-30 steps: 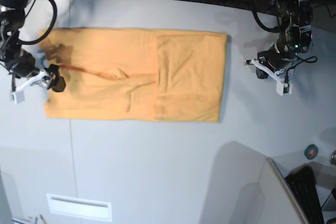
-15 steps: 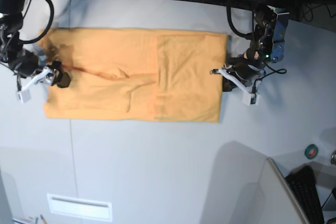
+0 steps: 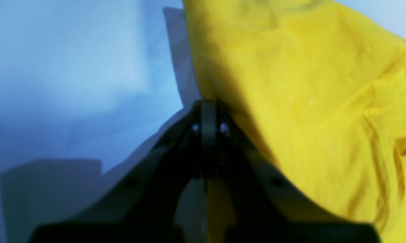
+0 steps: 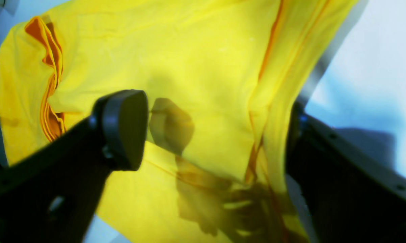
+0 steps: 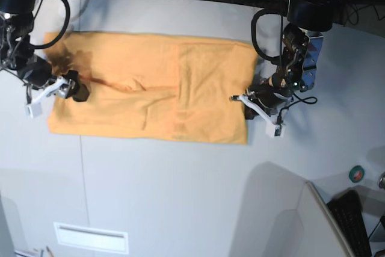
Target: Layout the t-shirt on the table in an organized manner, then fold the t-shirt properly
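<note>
L tool (image 3: 208,111) shut at t-shirt (image 5: 150,88) edge; R tool (image 4: 216,135) wide open over it.

There is one t-shirt (image 5: 150,88) on one table (image 5: 180,197). Two robot arms reach over it, each with one gripper. One small green roll (image 5: 357,174) sits at four o'clock.

The t-shirt (image 5: 150,85) is plain light orange, the table (image 5: 180,191) pale white-grey, and both grippers are black with white parts.
</note>
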Robot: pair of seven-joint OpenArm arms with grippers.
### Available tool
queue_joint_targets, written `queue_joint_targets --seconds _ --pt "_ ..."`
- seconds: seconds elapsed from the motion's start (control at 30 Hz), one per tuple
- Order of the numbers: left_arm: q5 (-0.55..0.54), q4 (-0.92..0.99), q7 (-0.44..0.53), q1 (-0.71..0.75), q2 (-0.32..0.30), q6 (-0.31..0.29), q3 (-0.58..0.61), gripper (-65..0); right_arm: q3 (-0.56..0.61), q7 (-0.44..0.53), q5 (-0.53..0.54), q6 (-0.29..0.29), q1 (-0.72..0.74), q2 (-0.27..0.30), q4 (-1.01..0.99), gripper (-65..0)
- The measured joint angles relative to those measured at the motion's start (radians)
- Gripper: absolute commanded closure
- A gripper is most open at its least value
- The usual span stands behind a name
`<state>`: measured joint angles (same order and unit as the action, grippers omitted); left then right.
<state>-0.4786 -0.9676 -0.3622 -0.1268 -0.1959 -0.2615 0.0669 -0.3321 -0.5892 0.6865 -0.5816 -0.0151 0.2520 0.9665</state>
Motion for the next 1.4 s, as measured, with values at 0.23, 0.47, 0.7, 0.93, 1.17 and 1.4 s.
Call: queue_joint_targets --seconds 0.23,0.47,0.7,0.93,1.17,1.4 --pt "-0.001 0.019 0.005 -0.012 0.007 0.002 0.0 0.0 -0.002 -0.036 -0.033 0.011 0.02 -0.001 -0.013 -16.2" --pt "-0.004 0.018 0.018 -0.002 0.007 -0.001 0.0 0.0 -0.002 -0.058 -0.097 0.023 0.047 -0.006 -0.018 0.0" --pt "-0.009 0.014 0.034 -0.006 0.008 0.002 0.098 0.0 0.002 -0.064 -0.343 0.066 0.051 -0.048 0.101 0.0" --pt "-0.01 0.017 0.024 -0.018 0.049 0.0 0.107 0.0 0.006 -0.082 -0.614 0.137 0.026 -0.123 0.32 0.0" --pt "0.002 0.022 -0.001 -0.037 0.066 0.003 0.111 0.0 0.069 -0.137 -0.836 0.132 0.017 -0.204 0.492 0.0" --pt "0.002 0.022 -0.003 -0.037 0.065 0.002 0.111 0.0 0.268 -0.19 -0.934 0.131 -0.031 -0.258 0.642 0.0"
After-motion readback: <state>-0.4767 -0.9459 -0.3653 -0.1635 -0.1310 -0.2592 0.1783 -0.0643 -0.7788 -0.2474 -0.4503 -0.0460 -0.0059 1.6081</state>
